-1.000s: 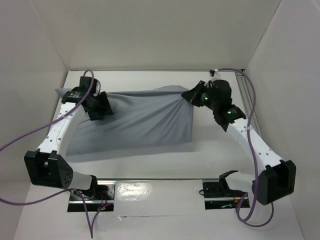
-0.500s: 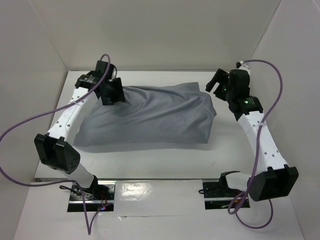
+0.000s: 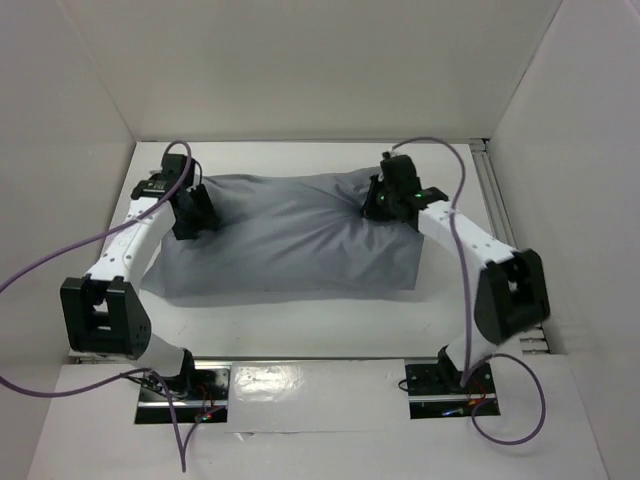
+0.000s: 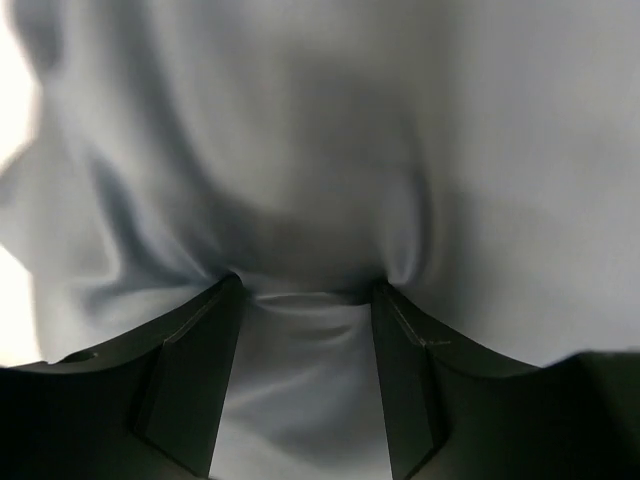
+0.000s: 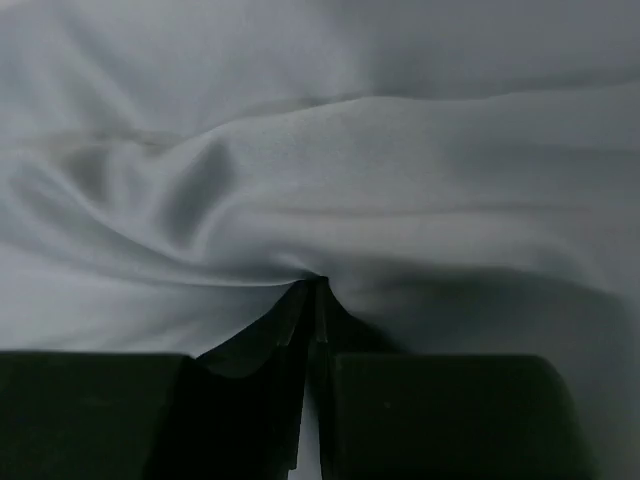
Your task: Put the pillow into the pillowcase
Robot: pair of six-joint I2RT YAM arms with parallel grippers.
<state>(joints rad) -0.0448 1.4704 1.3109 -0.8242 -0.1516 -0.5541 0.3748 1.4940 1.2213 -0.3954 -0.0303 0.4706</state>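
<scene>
The grey pillowcase [image 3: 290,240] lies plump and wrinkled in the middle of the table. The white pillow does not show in any view, and the bulging cloth hides whatever is inside. My left gripper [image 3: 195,213] is at the case's far left end. In the left wrist view my left gripper [image 4: 305,285] is open, with both fingertips pressed into the grey cloth [image 4: 300,150]. My right gripper [image 3: 380,205] is on the case's far right part. In the right wrist view my right gripper [image 5: 315,285] is shut on a pinched fold of the grey cloth [image 5: 330,170].
White walls close in the table on the left, back and right. A metal rail [image 3: 497,210] runs along the right edge. The two arm bases [image 3: 440,385] sit at the near edge. Purple cables loop above both arms.
My right gripper moved left from beside the case onto its far right part and shut on the cloth. My left gripper shifted a little left and nearer. The case stayed plump.
</scene>
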